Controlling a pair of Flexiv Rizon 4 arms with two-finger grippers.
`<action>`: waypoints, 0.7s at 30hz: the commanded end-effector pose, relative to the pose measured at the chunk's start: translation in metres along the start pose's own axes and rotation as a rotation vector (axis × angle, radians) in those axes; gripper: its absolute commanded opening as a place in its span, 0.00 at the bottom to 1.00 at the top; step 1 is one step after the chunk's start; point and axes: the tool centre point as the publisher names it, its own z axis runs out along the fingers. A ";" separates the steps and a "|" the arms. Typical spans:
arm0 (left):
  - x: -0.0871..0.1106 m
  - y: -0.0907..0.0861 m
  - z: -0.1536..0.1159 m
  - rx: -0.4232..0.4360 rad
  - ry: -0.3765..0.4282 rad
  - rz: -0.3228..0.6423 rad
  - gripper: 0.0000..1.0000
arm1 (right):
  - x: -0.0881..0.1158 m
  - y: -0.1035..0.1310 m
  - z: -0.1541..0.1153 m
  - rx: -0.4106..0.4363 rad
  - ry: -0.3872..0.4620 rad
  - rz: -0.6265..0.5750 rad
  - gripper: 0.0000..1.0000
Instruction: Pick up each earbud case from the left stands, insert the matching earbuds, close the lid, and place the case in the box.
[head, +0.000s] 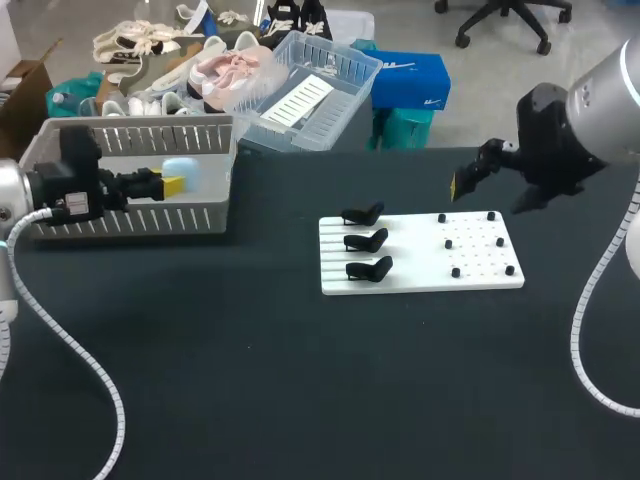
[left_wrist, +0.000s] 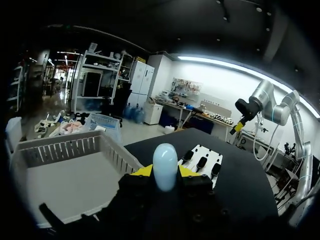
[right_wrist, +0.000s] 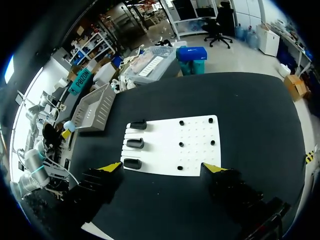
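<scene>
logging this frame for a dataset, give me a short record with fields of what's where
left tool: shut on a light blue earbud case, held over the inside of the box
box: grey, slatted walls, at the table's far left
right tool: open, empty, raised off the table near the white board
white board: flat on the table, right of the middle
stands: three, black, on the board's left part, all empty
pegs: small, black, on the board's right part

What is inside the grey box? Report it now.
Only the light-blue earbud case, gripped by the left pincer above the floor of the box. The floor seen in the left wrist view is bare; the part beneath the pincer is hidden.
</scene>
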 end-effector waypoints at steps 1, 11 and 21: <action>-0.008 0.008 0.003 -0.143 0.024 0.010 0.00 | 0.002 0.000 -0.001 0.005 -0.009 0.001 1.00; -0.029 0.054 0.020 -0.200 0.090 0.029 0.00 | 0.002 0.000 -0.001 0.005 -0.009 0.001 1.00; -0.015 0.095 0.032 -0.253 0.176 0.006 0.00 | 0.002 0.000 -0.001 0.005 -0.009 0.001 1.00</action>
